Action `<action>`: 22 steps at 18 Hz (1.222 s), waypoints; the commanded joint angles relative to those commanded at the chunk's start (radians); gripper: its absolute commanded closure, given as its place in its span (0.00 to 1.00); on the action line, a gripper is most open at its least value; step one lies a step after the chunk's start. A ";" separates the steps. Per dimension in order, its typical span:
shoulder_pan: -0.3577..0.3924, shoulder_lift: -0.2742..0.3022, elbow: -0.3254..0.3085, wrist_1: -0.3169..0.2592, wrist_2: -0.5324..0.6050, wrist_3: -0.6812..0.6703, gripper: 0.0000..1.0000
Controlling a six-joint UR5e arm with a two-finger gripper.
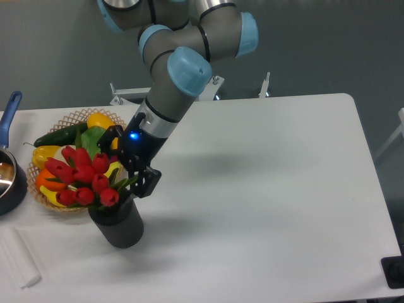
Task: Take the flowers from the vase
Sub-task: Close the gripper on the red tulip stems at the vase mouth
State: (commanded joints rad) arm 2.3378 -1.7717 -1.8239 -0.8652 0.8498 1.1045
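Where readable, no writing: flowers [82, 177].

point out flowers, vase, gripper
flowers [83, 177], fixed camera, on a red bud mid-bunch
vase [121, 228], fixed camera, on its ribbed side wall
gripper [129, 161], fixed camera, midway between the fingertips

No text, label, brand, number or sign can be read anywhere in the view. The arm's grey and blue housings carry no legible marking, and the only mark on the gripper [126, 163] is a small blue light, which is not a character.
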 joint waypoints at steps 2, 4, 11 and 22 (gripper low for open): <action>-0.008 -0.002 0.002 0.000 0.000 0.002 0.00; -0.015 -0.011 0.003 0.000 -0.003 0.003 0.00; -0.046 -0.054 0.012 0.077 -0.015 -0.002 0.00; -0.041 -0.057 0.015 0.077 -0.058 0.000 0.20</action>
State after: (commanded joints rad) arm 2.2964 -1.8285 -1.8086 -0.7885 0.7915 1.1045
